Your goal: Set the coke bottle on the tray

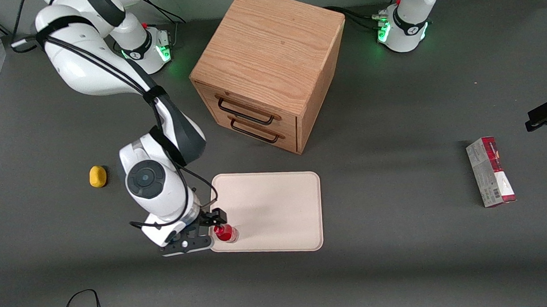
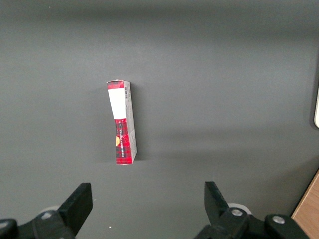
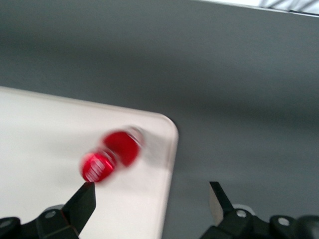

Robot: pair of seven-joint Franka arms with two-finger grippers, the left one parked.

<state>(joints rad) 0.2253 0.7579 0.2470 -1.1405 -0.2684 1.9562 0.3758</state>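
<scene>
1. Nearest the front camera: gripper (image 1: 215,227) at the tray's (image 1: 276,196) near corner, on the working arm's end of the table.
2. Coke bottle (image 1: 225,233) stands on that corner of the tray, close inside the rim, cap up.
3. Wrist view: fingers (image 3: 82,201) spread wide, nothing between them. Bottle (image 3: 112,155) sits off to one side of the gap, near one fingertip; contact not discernible. Image is smeared, so the camera is likely moving.
4. Judgement: bottle looks released and on the tray, so the placing seems done. Left to do: back the arm clear without clipping the bottle, which is close to the edge.
5. Elsewhere: wooden drawer cabinet (image 1: 268,68) farther from the camera than the tray; yellow lump (image 1: 98,176) beside the arm; carton (image 1: 490,171) toward the parked arm's end.
</scene>
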